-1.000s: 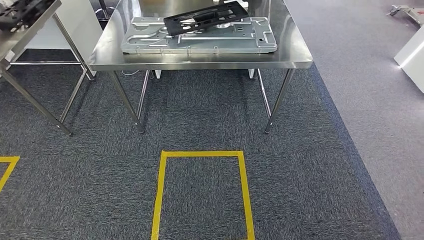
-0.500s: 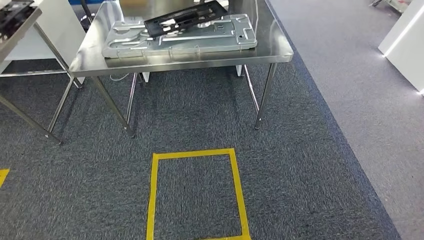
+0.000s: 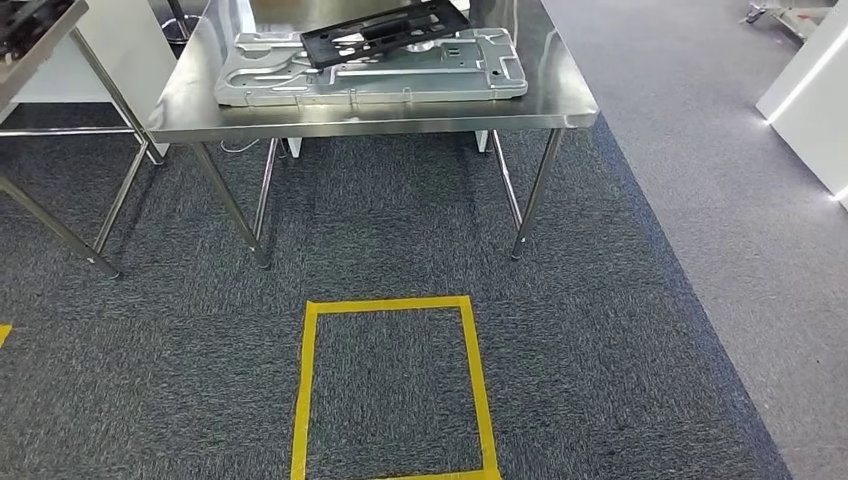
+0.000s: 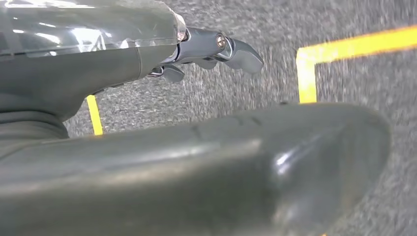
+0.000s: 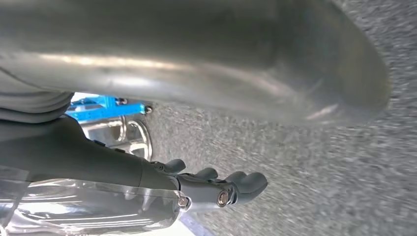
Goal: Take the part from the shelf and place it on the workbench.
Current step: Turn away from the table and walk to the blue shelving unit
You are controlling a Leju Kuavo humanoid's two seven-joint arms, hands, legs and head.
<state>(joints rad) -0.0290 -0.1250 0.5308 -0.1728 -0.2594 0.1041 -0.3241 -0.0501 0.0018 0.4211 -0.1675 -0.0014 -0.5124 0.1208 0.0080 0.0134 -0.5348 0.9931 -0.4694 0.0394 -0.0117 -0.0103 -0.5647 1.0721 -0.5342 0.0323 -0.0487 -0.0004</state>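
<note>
The part [image 3: 385,33], a black frame, lies tilted atop a grey metal plate [image 3: 370,68] on the steel worktop [image 3: 380,112], past a yellow floor square [image 3: 392,388]. Left hand [image 4: 211,49] and right hand [image 5: 216,187] hang empty, fingers loosely extended. A nudge could slide the unsecured part off.

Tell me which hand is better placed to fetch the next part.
Left, marginally. Both left hand and right hand hang empty over the carpet, but the side table holding dark parts stands on the robot's left.
</note>
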